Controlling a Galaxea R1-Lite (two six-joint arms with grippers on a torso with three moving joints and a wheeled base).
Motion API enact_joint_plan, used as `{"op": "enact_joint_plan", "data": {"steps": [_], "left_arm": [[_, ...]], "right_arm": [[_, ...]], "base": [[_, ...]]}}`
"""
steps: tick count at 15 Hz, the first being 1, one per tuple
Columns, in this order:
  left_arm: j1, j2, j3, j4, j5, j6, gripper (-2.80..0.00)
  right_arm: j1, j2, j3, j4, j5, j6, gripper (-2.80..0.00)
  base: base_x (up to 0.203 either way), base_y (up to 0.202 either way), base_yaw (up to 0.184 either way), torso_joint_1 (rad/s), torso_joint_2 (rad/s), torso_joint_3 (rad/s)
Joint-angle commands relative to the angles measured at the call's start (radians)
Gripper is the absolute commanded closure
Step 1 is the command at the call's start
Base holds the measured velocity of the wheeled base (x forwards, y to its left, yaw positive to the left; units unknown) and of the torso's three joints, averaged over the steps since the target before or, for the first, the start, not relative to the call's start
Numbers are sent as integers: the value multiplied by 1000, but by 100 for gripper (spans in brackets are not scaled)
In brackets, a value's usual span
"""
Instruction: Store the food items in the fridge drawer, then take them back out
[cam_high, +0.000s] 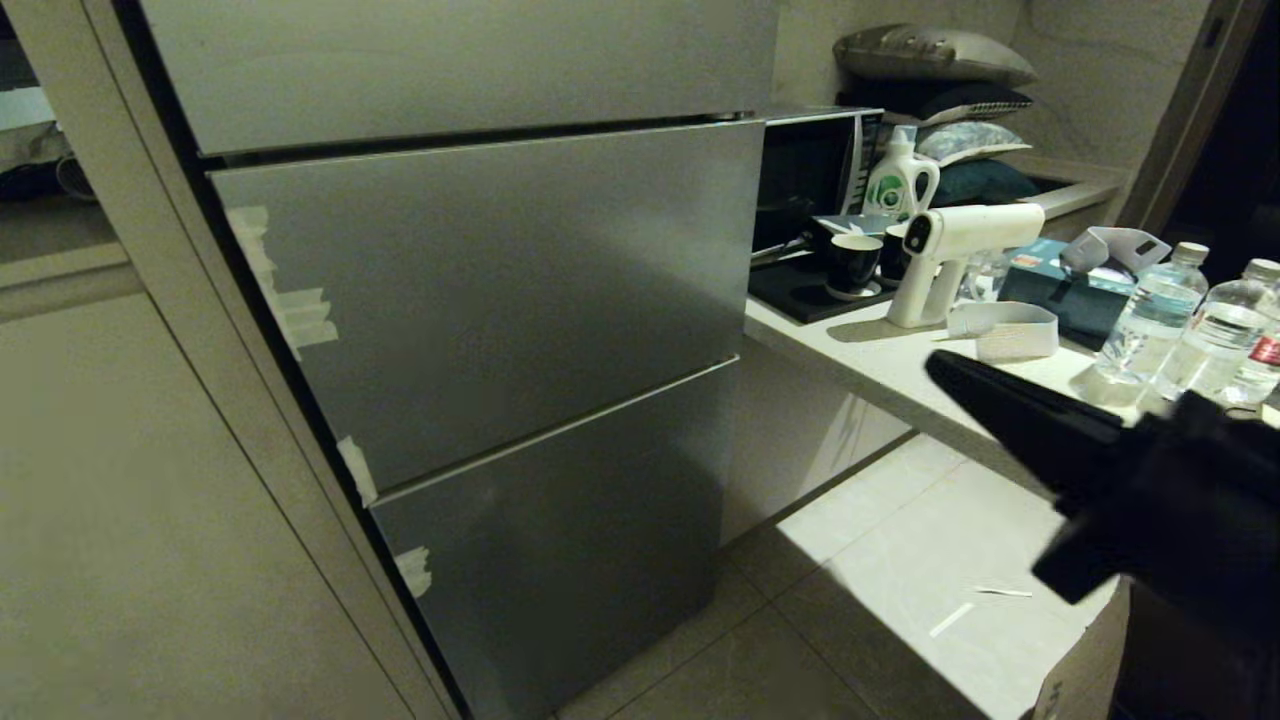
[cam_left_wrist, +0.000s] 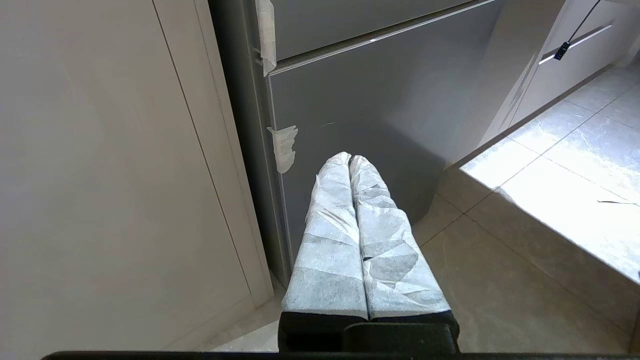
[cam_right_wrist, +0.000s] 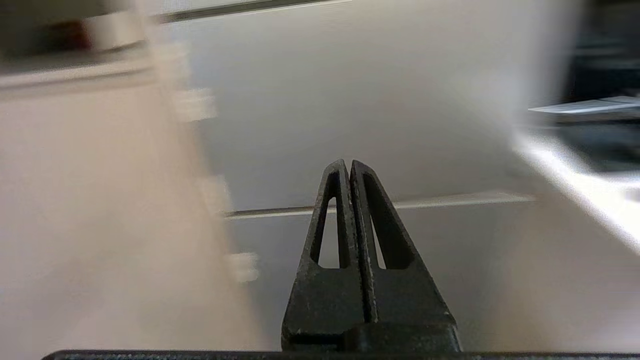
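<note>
— What do I have in front of me?

— The grey fridge door panels (cam_high: 480, 300), all closed, with whitish tape scraps (cam_high: 300, 315) along their left edge. I can't see the fridge drawer or any food items; nothing of them shows in any view.

— And my right arm?

— The right gripper (cam_right_wrist: 349, 164) is up in front of the panels, its black fingers (cam_right_wrist: 330, 240) pressed together with nothing between them. In the head view it shows as a dark shape (cam_high: 1010, 405) at the right, over the edge of the tabletop (cam_high: 880, 365). The wrist picture is smeared, so I can't judge how near the panel it is.

— The left?

— The left gripper (cam_left_wrist: 350, 159) hangs low by the bottom panel, pointing level towards it. Its fingers (cam_left_wrist: 325, 240), wrapped in white material, are together and empty.

— What's on the tabletop?

— A white spray gun (cam_high: 950, 255), dark cups (cam_high: 855, 265), water bottles (cam_high: 1150, 320) and a detergent bottle (cam_high: 900, 180).
</note>
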Motion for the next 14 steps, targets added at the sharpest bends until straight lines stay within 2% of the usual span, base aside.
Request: {"op": "enact_joint_plan", "data": {"steps": [1, 3, 4, 5, 7, 9, 11, 14], "left_arm": [[-1, 1, 0, 0, 0, 0, 0], [0, 1, 0, 0, 0, 0, 0], [0, 1, 0, 0, 0, 0, 0], [-1, 1, 0, 0, 0, 0, 0], [-1, 1, 0, 0, 0, 0, 0], [-1, 1, 0, 0, 0, 0, 0], [-1, 1, 0, 0, 0, 1, 0], [0, 0, 0, 0, 0, 0, 0]], "right_arm": [[-144, -300, 101, 108, -68, -1, 0], [-372, -471, 138, 347, -63, -2, 0], [-483, -580, 155, 506, -31, -4, 0], [-585, -686, 176, 650, 20, -16, 0], [-717, -887, 250, 822, 133, -60, 0], [-803, -1059, 359, 905, 201, -92, 0], [-839, -1207, 436, 947, 246, -110, 0], [-864, -1237, 477, 980, 283, -119, 0]], "base": [[0, 0, 0, 0, 0, 0], [0, 0, 0, 0, 0, 0], [0, 0, 0, 0, 0, 0], [0, 0, 0, 0, 0, 0], [0, 0, 0, 0, 0, 0], [0, 0, 0, 0, 0, 0], [0, 0, 0, 0, 0, 0], [0, 0, 0, 0, 0, 0]]}}
